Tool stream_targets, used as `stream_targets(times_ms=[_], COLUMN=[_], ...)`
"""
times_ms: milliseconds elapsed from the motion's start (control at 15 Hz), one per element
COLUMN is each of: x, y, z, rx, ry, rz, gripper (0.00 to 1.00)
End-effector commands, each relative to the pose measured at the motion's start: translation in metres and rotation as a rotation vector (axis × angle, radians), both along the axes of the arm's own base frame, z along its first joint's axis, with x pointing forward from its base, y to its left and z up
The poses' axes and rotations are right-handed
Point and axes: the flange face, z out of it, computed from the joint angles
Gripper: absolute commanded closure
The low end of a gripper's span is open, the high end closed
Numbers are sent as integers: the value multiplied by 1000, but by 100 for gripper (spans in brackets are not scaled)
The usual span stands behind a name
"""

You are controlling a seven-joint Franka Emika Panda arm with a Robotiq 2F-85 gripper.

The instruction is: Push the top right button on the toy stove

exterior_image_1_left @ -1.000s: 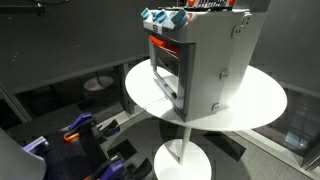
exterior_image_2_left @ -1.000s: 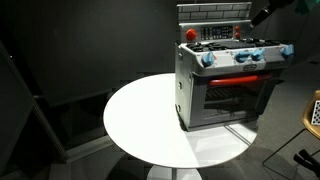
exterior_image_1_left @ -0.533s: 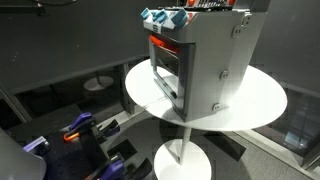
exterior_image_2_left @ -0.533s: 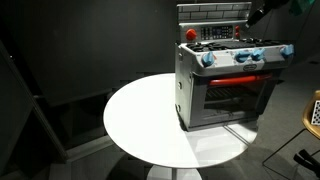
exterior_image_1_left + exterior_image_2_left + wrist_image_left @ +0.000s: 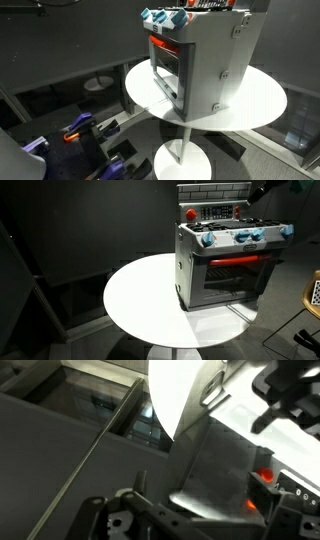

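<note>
The toy stove stands on a round white table. It is a silver-grey box with a dark-windowed door, an orange-red strip and blue knobs along the top front. It also shows in an exterior view, with a red button at its top left. My gripper hangs above the stove's back right corner, apart from it. In the wrist view the gripper has its fingers spread over the stove's silver side, and red lit buttons show at the right. It holds nothing.
The table has a white pedestal base. Purple and orange clamps sit on a black board at the lower left of an exterior view. A tan object sits at the right edge. Dark walls surround the scene.
The gripper has shifted slightly left, toward the stove's top back panel. The stove and table have not moved.
</note>
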Motion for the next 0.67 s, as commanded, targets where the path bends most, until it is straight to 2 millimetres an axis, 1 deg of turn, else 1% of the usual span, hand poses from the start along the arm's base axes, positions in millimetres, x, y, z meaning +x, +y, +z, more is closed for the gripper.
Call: stream_targets(times_ms=[0, 600], x=[8, 11], y=[-3, 13], z=[5, -2], rx=[-12, 14], ry=[-15, -13], rz=[-15, -4], gripper=[0, 0])
